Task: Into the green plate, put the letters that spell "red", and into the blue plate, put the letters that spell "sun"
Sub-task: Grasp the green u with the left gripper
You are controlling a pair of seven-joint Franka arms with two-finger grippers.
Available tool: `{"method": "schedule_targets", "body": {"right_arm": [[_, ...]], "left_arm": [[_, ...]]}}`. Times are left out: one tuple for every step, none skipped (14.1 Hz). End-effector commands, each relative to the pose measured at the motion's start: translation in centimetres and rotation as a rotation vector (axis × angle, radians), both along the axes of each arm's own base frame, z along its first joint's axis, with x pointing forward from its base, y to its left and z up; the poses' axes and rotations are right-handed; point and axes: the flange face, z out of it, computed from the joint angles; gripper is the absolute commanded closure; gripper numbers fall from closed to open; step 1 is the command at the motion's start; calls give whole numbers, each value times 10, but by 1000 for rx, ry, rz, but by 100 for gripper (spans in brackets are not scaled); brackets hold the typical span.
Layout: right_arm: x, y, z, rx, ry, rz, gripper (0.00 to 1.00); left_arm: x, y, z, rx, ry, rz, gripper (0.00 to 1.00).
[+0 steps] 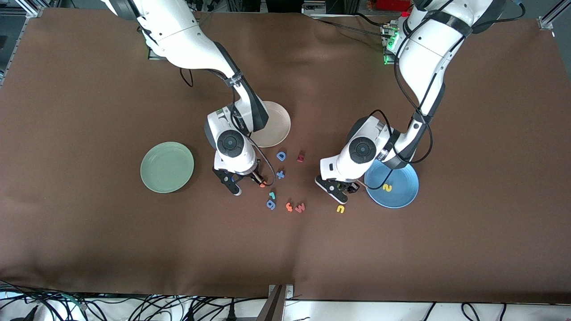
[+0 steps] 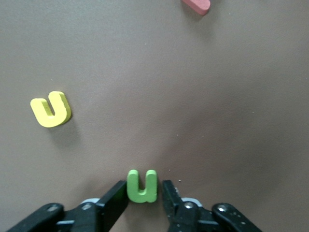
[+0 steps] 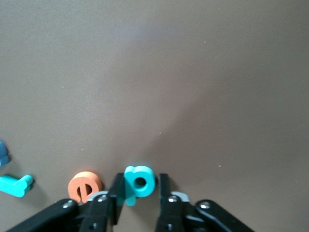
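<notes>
My left gripper is down on the cloth beside the blue plate, open around the olive-green "u". A yellow "s" lies in that plate, and the yellow "n" lies just nearer the camera. My right gripper is down between the green plate and the letter cluster. It is open narrowly around the teal "d": one finger touches it and a sliver shows at the other. The orange "e" and teal "r" lie beside it.
A cream plate sits under the right arm. Between the grippers lie a blue "D", a blue cross, a dark red piece, a blue "g", an orange "f" and a red "w".
</notes>
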Motion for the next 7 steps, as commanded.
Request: {"method": "schedule_targets", "body": {"right_arm": [[-3,1,0,13,0,3,100],[-3,2,1,14,0,6,100],[-1,1,7,16,-4,11,100],[2,-3,17,11,-2,12,100],[5,-9,42,5,18,36,100],[13,-24,60,-2,49,76,100],[21,-42,88,-8,68,109,100]], "left_arm": [[0,13,-9,35,-6,6,100],[2,14,-7,34,-9,10,100],[3,14,-4,33,-12,8,100],[4,16,-2,33,-14,10,100],[6,19,0,34,-14,13,100],[10,23,10,34,-24,20,100],[17,34,21,36,-31,34,100]]}}
